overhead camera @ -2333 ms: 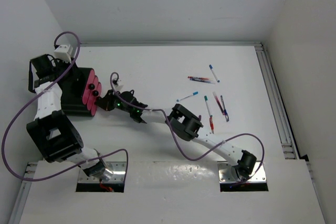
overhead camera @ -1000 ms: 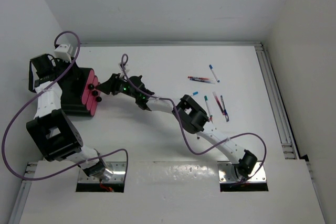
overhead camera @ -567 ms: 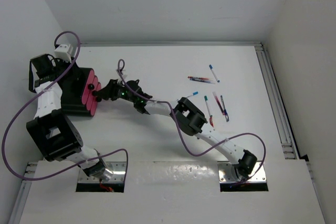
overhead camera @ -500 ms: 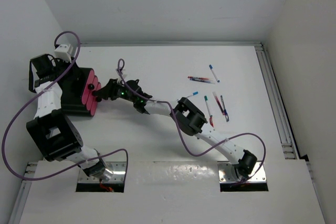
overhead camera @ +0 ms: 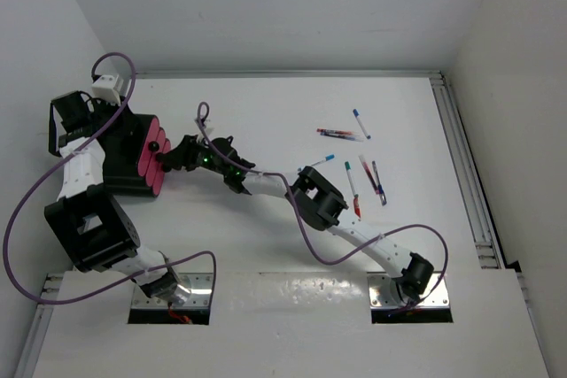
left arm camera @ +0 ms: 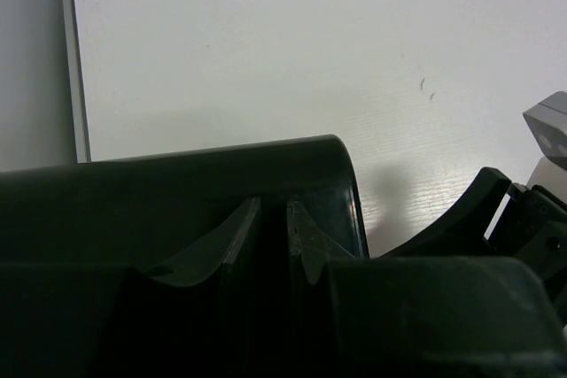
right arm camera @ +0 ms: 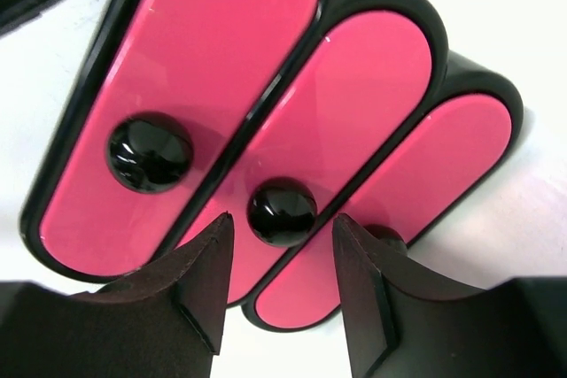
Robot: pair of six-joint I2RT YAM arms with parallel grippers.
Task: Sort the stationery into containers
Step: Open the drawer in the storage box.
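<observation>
Knob [right arm camera: 282,212] sits clear between parted right jaws; left jaws unreadable behind box [left arm camera: 177,179] rim.

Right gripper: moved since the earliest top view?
Yes. The right gripper has moved toward the back, staying by the pink drawer fronts, which stay put.

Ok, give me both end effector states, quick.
Left end effector: jaws almost together at the black box; whether it grips cannot be told.
Right end effector: open, straddling the middle knob, holding nothing.
</observation>
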